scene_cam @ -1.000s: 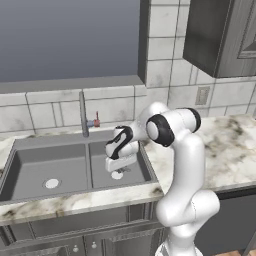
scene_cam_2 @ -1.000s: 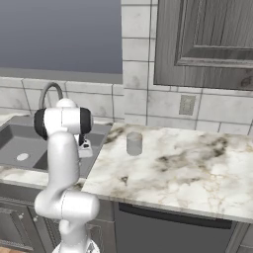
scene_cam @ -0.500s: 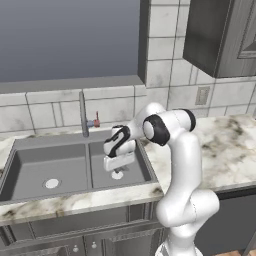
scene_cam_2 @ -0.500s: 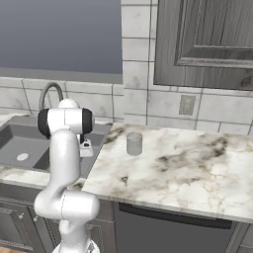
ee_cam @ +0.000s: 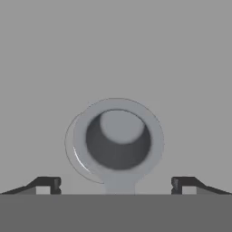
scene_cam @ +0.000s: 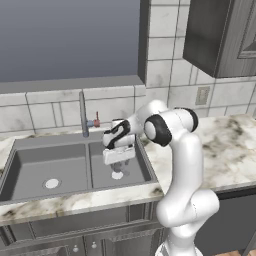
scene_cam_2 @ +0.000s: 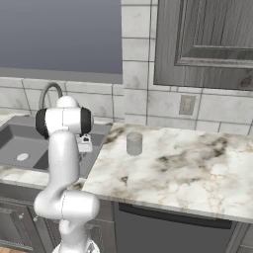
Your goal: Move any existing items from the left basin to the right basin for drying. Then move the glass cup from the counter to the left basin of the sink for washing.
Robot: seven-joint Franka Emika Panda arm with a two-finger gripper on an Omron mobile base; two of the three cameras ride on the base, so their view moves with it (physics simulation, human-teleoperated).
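My gripper (scene_cam: pixel 118 161) hangs low inside the right basin (scene_cam: pixel 100 172) of the grey sink, jaws spread wide. In the hand view both fingertips (ee_cam: pixel 50 185) stand well apart from the small grey stubby item (ee_cam: pixel 118 140). That item (scene_cam: pixel 117 174) stands upright on the basin floor, over the round pale drain, with its dark hollow facing the hand. The left basin (scene_cam: pixel 35 167) holds just its own drain (scene_cam: pixel 52 183). The glass cup (scene_cam_2: pixel 134 143) stands on the marble counter (scene_cam_2: pixel 173 168), right of the sink and of my gripper (scene_cam_2: pixel 85 147).
A thin grey faucet (scene_cam: pixel 83 115) with red and blue taps (scene_cam: pixel 95 121) rises behind the divider between the basins. Tiled wall runs behind the counter, with dark cabinets (scene_cam_2: pixel 202 39) overhead. A broad stretch of counter lies right of the cup.
The jaws have gone from shut to wide open and let go of the small grey item, which now stands free in the right basin. The arm has barely moved.
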